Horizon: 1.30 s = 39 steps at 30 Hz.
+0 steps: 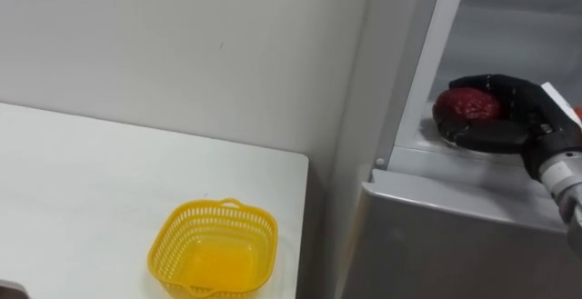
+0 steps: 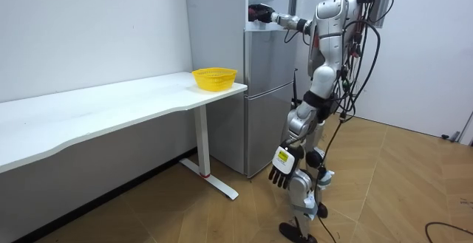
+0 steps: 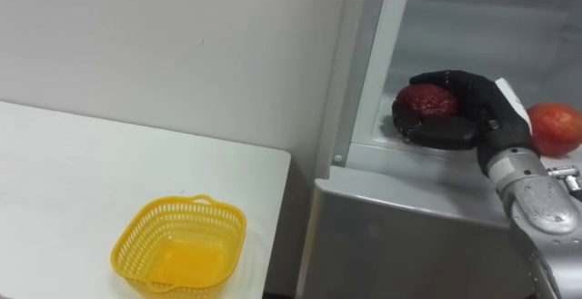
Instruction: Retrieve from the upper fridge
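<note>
While the right hand (image 3: 475, 104) is curled round the dark red fruit (image 3: 426, 99) on the upper fridge shelf (image 3: 400, 154), that fruit looks light, round and firm yet bruisable, perhaps slick with cold; a gentle wrap round its widest part suits. The left hand (image 2: 281, 175) hangs slack by the thigh.

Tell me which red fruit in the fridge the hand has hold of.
The darker red fruit, on the left: the right hand is curled round it. The brighter fruit lies to its right, outside the grasp.
</note>
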### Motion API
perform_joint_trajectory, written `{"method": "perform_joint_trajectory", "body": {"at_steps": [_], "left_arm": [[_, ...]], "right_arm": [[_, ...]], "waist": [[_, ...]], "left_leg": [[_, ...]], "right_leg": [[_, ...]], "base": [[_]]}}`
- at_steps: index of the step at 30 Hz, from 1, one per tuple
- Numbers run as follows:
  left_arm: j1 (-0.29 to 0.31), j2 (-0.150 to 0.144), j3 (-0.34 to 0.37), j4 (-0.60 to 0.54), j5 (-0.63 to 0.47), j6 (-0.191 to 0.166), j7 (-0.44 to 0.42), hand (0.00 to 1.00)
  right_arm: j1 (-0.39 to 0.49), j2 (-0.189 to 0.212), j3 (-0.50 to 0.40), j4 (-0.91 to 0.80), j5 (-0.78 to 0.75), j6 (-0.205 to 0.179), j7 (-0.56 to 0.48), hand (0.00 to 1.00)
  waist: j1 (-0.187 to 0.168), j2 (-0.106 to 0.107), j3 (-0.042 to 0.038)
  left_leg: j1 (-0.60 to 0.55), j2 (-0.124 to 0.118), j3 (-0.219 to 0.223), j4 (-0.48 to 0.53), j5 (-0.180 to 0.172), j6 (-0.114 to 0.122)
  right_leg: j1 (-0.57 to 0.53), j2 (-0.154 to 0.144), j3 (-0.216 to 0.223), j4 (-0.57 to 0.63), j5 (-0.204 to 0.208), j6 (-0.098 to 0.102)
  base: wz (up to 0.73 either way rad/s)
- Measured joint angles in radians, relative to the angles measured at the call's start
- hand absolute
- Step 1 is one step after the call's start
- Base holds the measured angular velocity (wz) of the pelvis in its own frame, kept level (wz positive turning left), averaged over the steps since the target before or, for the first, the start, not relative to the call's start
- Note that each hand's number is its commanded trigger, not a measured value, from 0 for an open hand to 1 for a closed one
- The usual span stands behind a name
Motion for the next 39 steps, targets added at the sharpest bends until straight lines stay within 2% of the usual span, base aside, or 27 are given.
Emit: {"method": "perform_joint_trajectory", "body": {"at_steps": [6,8,13,16,18,21,25,27,31,33,35,39], "left_arm": [[-0.005,-0.003,-0.018,0.001,0.001,0.006,0.008,0.0],[-0.005,-0.004,-0.018,0.002,0.001,0.006,0.008,0.0],[-0.001,-0.01,-0.018,0.004,0.002,0.004,0.025,0.0],[-0.005,-0.022,-0.017,0.011,0.005,-0.01,0.041,0.0],[-0.01,-0.027,-0.02,0.036,-0.002,-0.03,0.049,0.0],[-0.015,-0.027,-0.021,0.054,-0.004,-0.046,0.056,0.0],[-0.009,-0.03,-0.021,0.065,-0.01,-0.07,0.084,0.0],[-0.006,-0.036,-0.021,0.065,-0.009,-0.073,0.091,0.0],[0.004,-0.052,-0.021,0.065,-0.009,-0.076,0.095,0.0],[0.004,-0.054,-0.021,0.065,-0.009,-0.083,0.095,0.0],[0.004,-0.054,-0.021,0.068,-0.009,-0.093,0.096,0.0],[-0.006,-0.054,-0.019,0.101,-0.008,-0.104,0.095,0.0]], "right_arm": [[0.012,0.019,0.007,-0.094,0.005,0.023,-0.047,1.0],[0.026,0.034,0.007,-0.139,0.001,0.026,-0.083,1.0],[0.114,0.078,0.004,-0.303,-0.036,0.028,-0.178,1.0],[0.18,0.105,-0.006,-0.417,-0.048,0.027,-0.216,1.0],[0.253,0.135,-0.017,-0.539,-0.047,0.024,-0.239,1.0],[0.291,0.158,-0.016,-0.614,-0.045,0.003,-0.267,1.0],[0.31,0.161,-0.018,-0.693,-0.048,-0.023,-0.321,1.0],[0.345,0.168,-0.018,-0.774,-0.074,-0.058,-0.349,1.0],[0.371,0.192,-0.018,-0.849,-0.098,-0.096,-0.372,1.0],[0.386,0.199,-0.024,-0.876,-0.127,-0.118,-0.389,1.0],[0.392,0.201,-0.024,-0.879,-0.134,-0.13,-0.394,1.0],[0.419,0.212,-0.024,-0.911,-0.216,-0.13,-0.398,1.0]], "waist": [[0.002,0.004,0.0005],[0.0,0.011,-0.0025],[-0.001,0.035,-0.0073],[-0.01,0.051,-0.0065],[-0.01,0.059,-0.0024],[-0.011,0.063,-0.0001],[-0.021,0.068,0.0024],[-0.025,0.079,0.0006],[-0.039,0.101,-0.0092],[-0.041,0.109,-0.009],[-0.045,0.11,-0.0084],[-0.041,0.101,-0.0057]], "left_leg": [[-0.002,0.0,0.001,-0.005,0.0,0.0],[-0.001,0.0,0.002,-0.005,0.0,0.0],[0.002,-0.001,0.002,-0.004,0.0,0.0],[0.003,0.0,0.005,-0.006,0.0,0.0],[0.004,0.001,0.013,-0.006,0.0,0.0],[0.002,0.001,0.023,-0.006,0.0,0.0],[-0.002,0.0,0.027,-0.007,0.0,0.0],[-0.003,0.0,0.027,-0.015,0.0,0.0],[0.0,0.0,0.029,-0.021,0.0,0.0],[0.003,0.001,0.028,-0.02,0.0,0.0],[0.004,0.001,0.032,-0.019,0.0,0.0],[0.01,0.0,0.046,-0.019,0.0,0.0]], "right_leg": [[-0.003,0.002,0.006,-0.002,0.0,0.0],[-0.002,0.003,0.007,-0.006,0.0,0.0],[-0.001,0.003,0.009,-0.017,0.0,0.0],[-0.001,0.003,0.01,-0.018,0.0,0.0],[-0.003,0.005,0.014,-0.018,0.0,0.0],[-0.008,0.005,0.026,-0.017,0.0,0.0],[-0.012,0.004,0.031,-0.016,0.0,0.0],[-0.015,0.005,0.031,-0.015,0.0,0.0],[-0.016,0.004,0.031,-0.013,0.0,0.0],[-0.014,0.005,0.031,-0.013,0.0,0.0],[-0.014,0.005,0.034,-0.012,0.0,0.0],[-0.015,0.005,0.046,-0.011,0.0,0.0]], "base": [[-0.01],[0.0],[-0.01],[-0.01],[-0.06],[-0.11],[-0.03],[0.0],[0.0],[0.0],[-0.04],[-0.09]]}}
